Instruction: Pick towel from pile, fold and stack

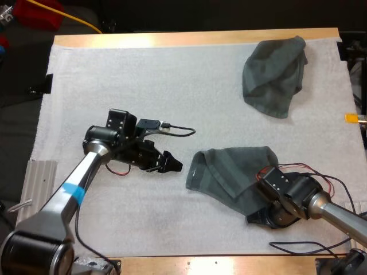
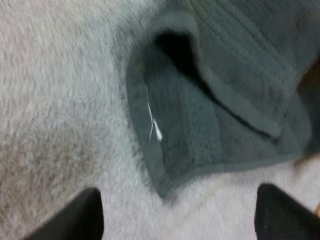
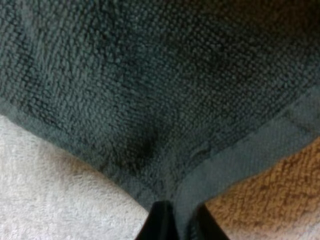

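Grey-green towel (image 1: 229,169) lies on the white mat (image 1: 143,74) at the near right, one corner pinched in my right pincer (image 3: 181,224), my left pincer (image 1: 174,162) spread just beside its opposite edge, and a crumpled towel (image 1: 274,74) lies well apart at the far right.

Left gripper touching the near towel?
Apart. Left wrist view: left gripper open, white mat showing between its fingers and the near towel corner.
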